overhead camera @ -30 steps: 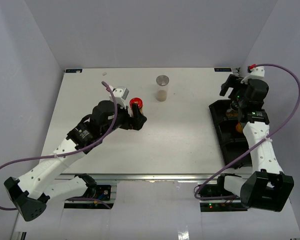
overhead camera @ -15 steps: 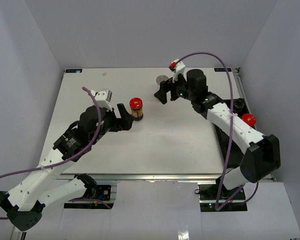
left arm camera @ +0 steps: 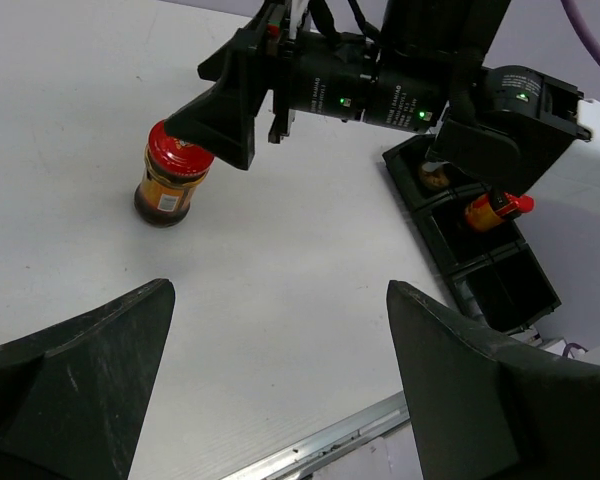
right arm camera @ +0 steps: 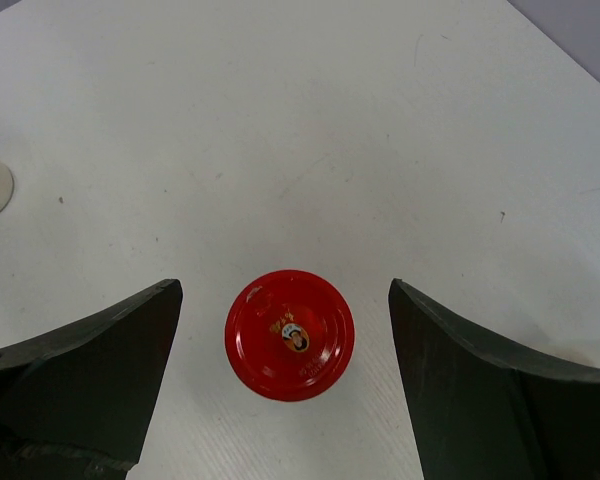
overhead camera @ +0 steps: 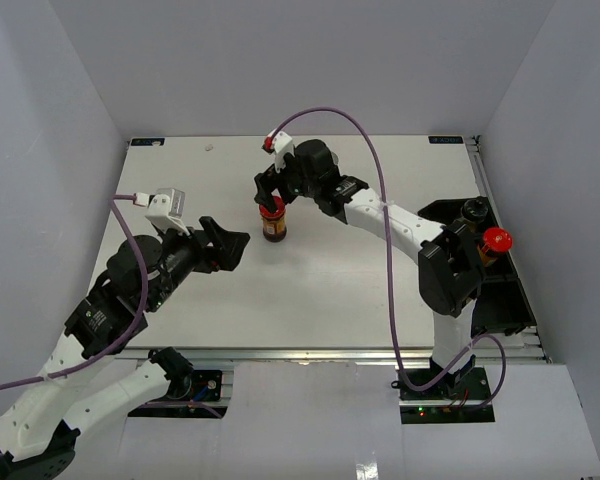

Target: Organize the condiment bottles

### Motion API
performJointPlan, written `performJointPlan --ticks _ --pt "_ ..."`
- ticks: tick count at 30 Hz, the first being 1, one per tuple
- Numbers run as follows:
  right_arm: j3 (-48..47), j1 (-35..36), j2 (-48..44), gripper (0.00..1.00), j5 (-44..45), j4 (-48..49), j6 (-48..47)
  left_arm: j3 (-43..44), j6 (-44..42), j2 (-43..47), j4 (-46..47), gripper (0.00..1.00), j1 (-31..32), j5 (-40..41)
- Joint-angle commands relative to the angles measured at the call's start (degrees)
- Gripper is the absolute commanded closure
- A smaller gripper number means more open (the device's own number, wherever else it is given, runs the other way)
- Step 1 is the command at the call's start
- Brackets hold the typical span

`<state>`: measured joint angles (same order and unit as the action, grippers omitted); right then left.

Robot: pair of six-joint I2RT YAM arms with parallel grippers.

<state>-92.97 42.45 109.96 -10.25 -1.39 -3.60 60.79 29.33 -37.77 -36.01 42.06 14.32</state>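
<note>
Swinging over from the tray (left arm camera: 505, 290), right gripper (right arm camera: 281, 288) now straddles the red-capped bottle (right arm camera: 290, 335), jaws spread, nothing gripped; left gripper (left arm camera: 278, 292) backs off, also spread. Pickup likely next.

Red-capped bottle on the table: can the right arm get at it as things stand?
Probably yes: the right gripper hangs directly over the bottle, jaws open on either side of it, with nothing in between.

Left fingers (left arm camera: 75, 380) spread wide, right fingers (right arm camera: 75, 370) parted, pointing mostly sideways
</note>
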Motion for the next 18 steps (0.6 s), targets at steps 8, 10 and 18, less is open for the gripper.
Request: performJointPlan --ticks 8,10,18 --pt "-1.5 2.5 4.2 0.10 5.1 1.5 -3.2 0.4 -1.4 -0.2 0.2 0.02 -0.2 0.1" --pt "-0.7 2.7 4.4 0.10 4.5 1.5 -3.3 0.1 -1.5 -0.3 0.4 0.02 -0.2 0.0" --pt "2.1 3.6 5.5 0.09 6.8 1.7 -3.8 -0.4 -1.5 -0.7 1.4 0.02 -0.2 -0.1"
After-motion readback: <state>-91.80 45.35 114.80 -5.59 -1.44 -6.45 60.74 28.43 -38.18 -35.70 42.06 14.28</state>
